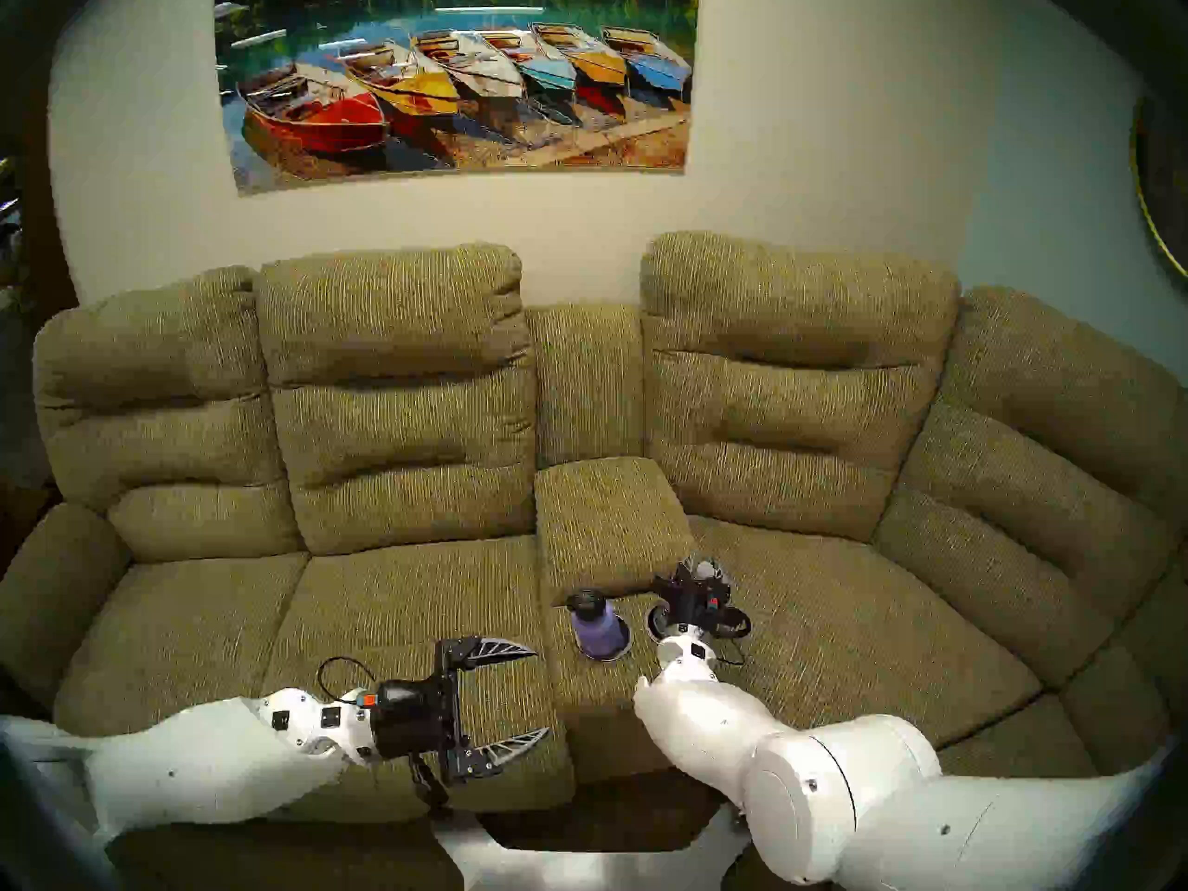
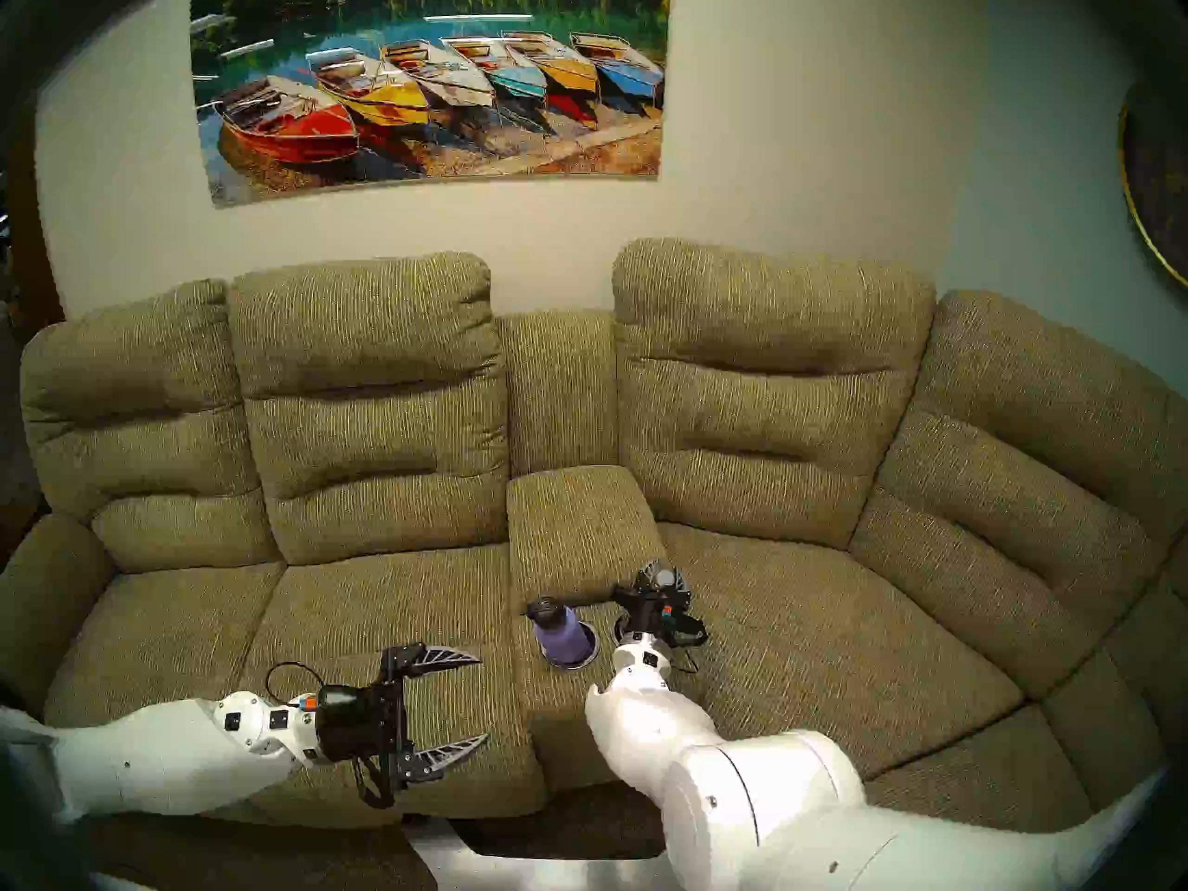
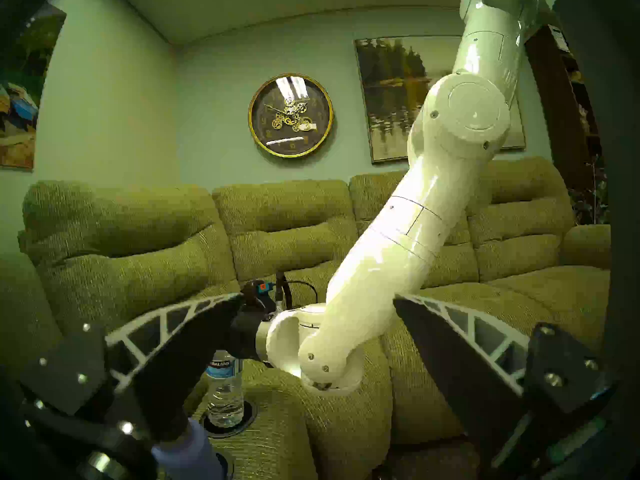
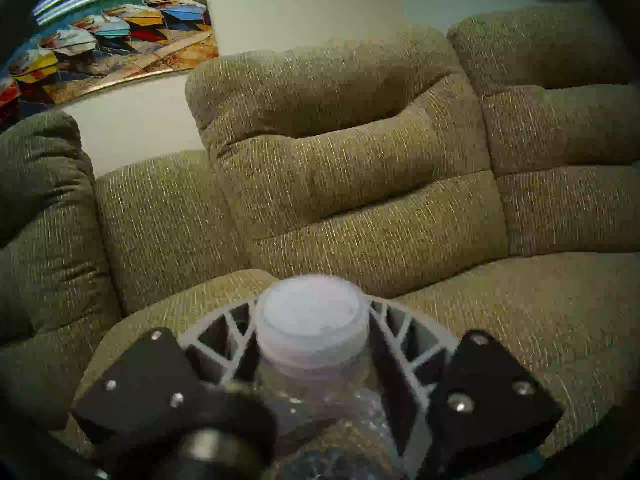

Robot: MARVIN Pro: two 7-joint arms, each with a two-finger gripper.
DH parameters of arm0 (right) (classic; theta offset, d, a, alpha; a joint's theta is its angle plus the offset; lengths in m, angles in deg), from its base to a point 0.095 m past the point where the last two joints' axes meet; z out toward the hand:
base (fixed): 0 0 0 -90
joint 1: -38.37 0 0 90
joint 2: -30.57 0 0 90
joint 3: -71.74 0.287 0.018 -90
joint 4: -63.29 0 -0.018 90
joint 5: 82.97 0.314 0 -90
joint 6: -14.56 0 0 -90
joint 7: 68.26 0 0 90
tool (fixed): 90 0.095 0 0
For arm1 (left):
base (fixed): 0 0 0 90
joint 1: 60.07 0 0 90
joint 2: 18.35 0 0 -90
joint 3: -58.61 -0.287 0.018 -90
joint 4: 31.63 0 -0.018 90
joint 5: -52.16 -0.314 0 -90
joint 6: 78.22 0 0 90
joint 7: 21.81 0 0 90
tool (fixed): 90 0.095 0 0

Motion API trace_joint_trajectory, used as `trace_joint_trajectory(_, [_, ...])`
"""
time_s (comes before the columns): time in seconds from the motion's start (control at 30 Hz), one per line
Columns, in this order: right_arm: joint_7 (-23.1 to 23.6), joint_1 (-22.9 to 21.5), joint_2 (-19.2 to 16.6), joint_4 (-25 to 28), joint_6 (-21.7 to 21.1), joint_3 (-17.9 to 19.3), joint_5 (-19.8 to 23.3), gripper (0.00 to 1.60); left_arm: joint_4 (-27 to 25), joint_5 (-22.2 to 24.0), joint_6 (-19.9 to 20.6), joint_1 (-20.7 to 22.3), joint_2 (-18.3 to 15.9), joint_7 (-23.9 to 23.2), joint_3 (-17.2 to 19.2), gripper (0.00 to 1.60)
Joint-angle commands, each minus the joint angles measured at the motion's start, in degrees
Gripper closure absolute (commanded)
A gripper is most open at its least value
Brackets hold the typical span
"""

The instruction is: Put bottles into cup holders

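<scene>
The white cap point(image 4: 311, 316) of the water bottle point(image 3: 224, 391) fills the right wrist view, with the right gripper point(image 4: 313, 351) jaws pinching the neck just below it. In the left wrist view the bottle's base sits inside the right cup holder point(image 3: 250, 415), upright, on the sofa console point(image 1: 604, 523). Just beside it, the purple flask point(image 1: 599, 629) stands in the left cup holder point(image 1: 622, 647). The left gripper point(image 1: 524, 693) hangs over the seat cushion point(image 1: 398, 607), its jaws spread wide and holding nothing.

The risk, as I judge it, lies in the release: if the jaws open unevenly or the arm lifts at a slant, the light plastic bottle could be dragged up, tip against the rim, or knock the neighbouring flask.
</scene>
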Motion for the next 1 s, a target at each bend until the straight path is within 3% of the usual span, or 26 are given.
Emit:
trace_joint_trajectory(0.0, [-0.43, 0.07, 0.27, -1.01, 1.32, -1.6, -1.91, 0.83, -0.64, -0.08, -0.28, -0.09, 0.14, -2.45, 0.8, 0.0])
trace_joint_trajectory(0.07, [-0.86, 0.4, 0.11, -1.49, 1.32, -2.42, -2.96, 0.74, -0.69, -0.21, -0.28, -0.09, 0.1, -2.17, 0.74, 0.0])
trace_joint_trajectory(0.1, [-0.91, 0.59, 0.05, -1.72, 1.32, -2.72, -3.35, 0.6, -0.71, -0.27, -0.28, -0.08, 0.09, -2.04, 0.71, 0.0])
trace_joint_trajectory(0.17, [-0.98, 0.86, 0.06, -2.2, 1.32, -2.97, -3.66, 0.48, -0.73, -0.37, -0.28, -0.09, 0.08, -1.84, 0.68, 0.0])
trace_joint_trajectory(0.33, [-2.17, 1.22, 0.12, -3.15, 0.9, -4.01, -5.1, 0.4, -0.78, -0.63, -0.28, -0.1, 0.06, -1.42, 0.64, 0.0])
trace_joint_trajectory(0.4, [-3.0, 1.22, 0.28, -3.33, 0.73, -4.36, -5.6, 0.21, -0.8, -0.73, -0.28, -0.11, 0.06, -1.33, 0.66, 0.0])
trace_joint_trajectory(0.43, [-3.28, 1.2, 0.36, -3.39, 0.64, -4.43, -5.74, 0.0, -0.8, -0.76, -0.28, -0.11, 0.06, -1.31, 0.66, 0.0])
trace_joint_trajectory(0.6, [-5.45, 0.98, 0.43, -2.52, 1.32, -4.97, -6.69, 0.0, -0.81, -0.91, -0.28, -0.13, 0.07, -1.23, 0.69, 0.0])
trace_joint_trajectory(0.73, [-8.45, 1.69, -0.21, 2.72, 1.32, -4.57, -6.82, 0.0, -0.79, -0.97, -0.28, -0.14, 0.08, -1.31, 0.73, 0.0])
trace_joint_trajectory(0.97, [-11.85, 3.33, -1.69, 6.93, 1.32, -4.57, -7.91, 0.0, -0.86, -1.23, -0.28, -0.1, 0.07, -0.89, 0.7, 0.0])
